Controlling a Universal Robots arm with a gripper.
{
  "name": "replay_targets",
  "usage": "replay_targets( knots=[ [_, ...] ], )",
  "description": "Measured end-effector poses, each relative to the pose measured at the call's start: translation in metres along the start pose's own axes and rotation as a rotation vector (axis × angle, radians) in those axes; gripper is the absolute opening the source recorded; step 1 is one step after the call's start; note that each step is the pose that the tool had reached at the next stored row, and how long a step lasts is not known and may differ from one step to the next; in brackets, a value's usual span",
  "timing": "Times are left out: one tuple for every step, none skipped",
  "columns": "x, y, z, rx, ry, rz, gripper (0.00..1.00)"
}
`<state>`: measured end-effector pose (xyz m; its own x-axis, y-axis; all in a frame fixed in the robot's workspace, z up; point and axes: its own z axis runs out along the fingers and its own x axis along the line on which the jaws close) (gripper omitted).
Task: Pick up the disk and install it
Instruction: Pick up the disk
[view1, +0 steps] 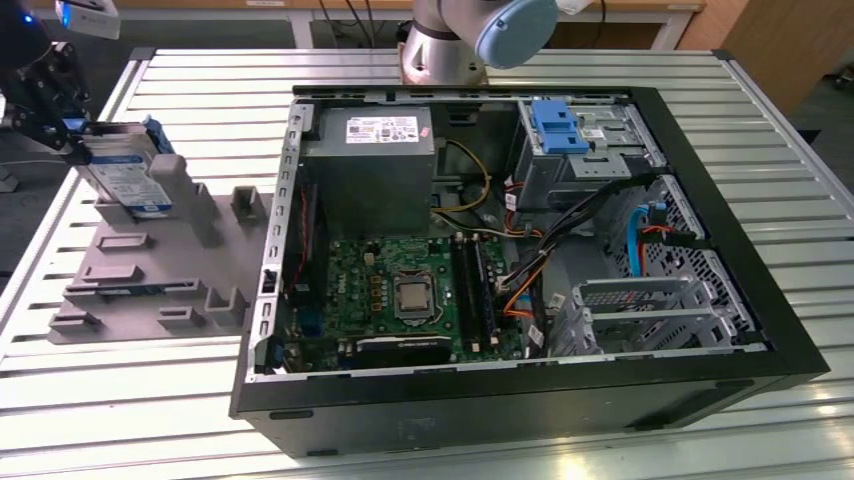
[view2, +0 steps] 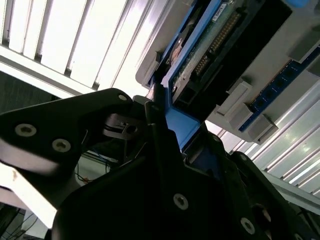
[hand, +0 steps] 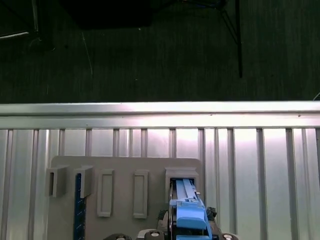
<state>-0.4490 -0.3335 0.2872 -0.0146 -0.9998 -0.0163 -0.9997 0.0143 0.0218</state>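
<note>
Standing on end, the disk points upward

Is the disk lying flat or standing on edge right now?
On edge, slightly tilted: the disk stands over the grey fixture, with the gripper shut on its upper end. Whether it sits in a slot: cannot tell.

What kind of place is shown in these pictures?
Probably a robotics test bench for computer assembly: an open computer case lies on a slatted metal table, with a grey holder block and a robot arm nearby.
</note>
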Motion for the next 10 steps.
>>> replay_targets(
  knots=[
    [0.0, 0.0, 0.0, -0.0001, 0.0001, -0.005, 0.37],
    [0.0, 0.0, 0.0, -0.0001, 0.0001, -0.006, 0.37],
    [0.0, 0.0, 0.0001, -0.0001, 0.0001, -0.006, 0.37],
    [0.0, 0.0, 0.0001, -0.0001, 0.0001, -0.006, 0.37],
    [0.0, 0.0, 0.0001, -0.0001, 0.0001, -0.006, 0.37],
    [0.0, 0.0, 0.0001, 0.0, 0.0001, -0.006, 0.37],
    [0.0, 0.0, 0.0001, 0.0, 0.0001, -0.006, 0.37],
    [0.0, 0.0, 0.0001, 0.0, 0.0001, -0.006, 0.37],
    [0.0, 0.0, 0.0001, -0.0001, 0.0001, -0.007, 0.37],
    [0.0, 0.0, 0.0001, 0.0, 0.0001, -0.007, 0.37]
  ],
)
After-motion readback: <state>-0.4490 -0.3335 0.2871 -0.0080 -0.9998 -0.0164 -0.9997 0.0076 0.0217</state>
